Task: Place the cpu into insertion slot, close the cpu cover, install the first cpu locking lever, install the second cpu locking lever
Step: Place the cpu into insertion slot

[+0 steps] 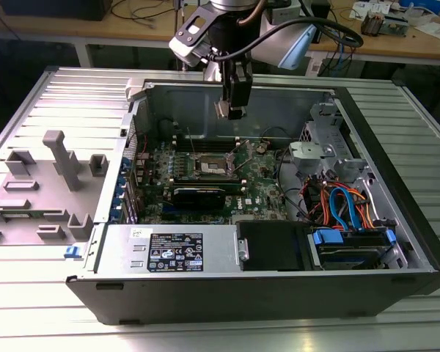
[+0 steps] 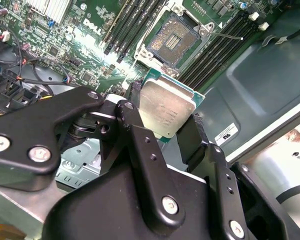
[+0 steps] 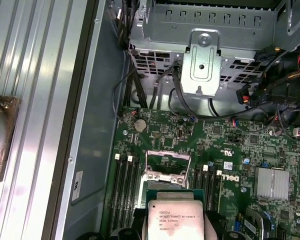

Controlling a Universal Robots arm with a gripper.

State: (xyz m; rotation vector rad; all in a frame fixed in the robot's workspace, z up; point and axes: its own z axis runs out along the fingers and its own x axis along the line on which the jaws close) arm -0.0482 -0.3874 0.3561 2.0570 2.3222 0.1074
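My gripper (image 1: 231,110) hangs over the open computer case, shut on the cpu (image 2: 165,112), a flat silver-topped chip with a green edge clamped between two black fingers (image 2: 135,132). The cpu (image 3: 172,220) is in the air, above the green board and apart from it. The insertion slot (image 2: 172,40) is a dark square socket with a silver rim, uncovered and with nothing in it; in the exterior view the insertion slot (image 1: 211,167) lies below the gripper. The cpu cover (image 3: 165,175), a silver frame, is swung open at one side of the socket. A thin locking lever (image 2: 225,35) sticks out beside it.
Memory slots (image 2: 132,20) flank the socket. A long black card (image 1: 198,194) lies across the board nearer the case front, beside a power supply (image 1: 176,253). A metal drive cage (image 1: 319,158) and coloured cables (image 1: 345,205) are on the exterior view's right. A grey fixture (image 1: 55,176) stands outside the case.
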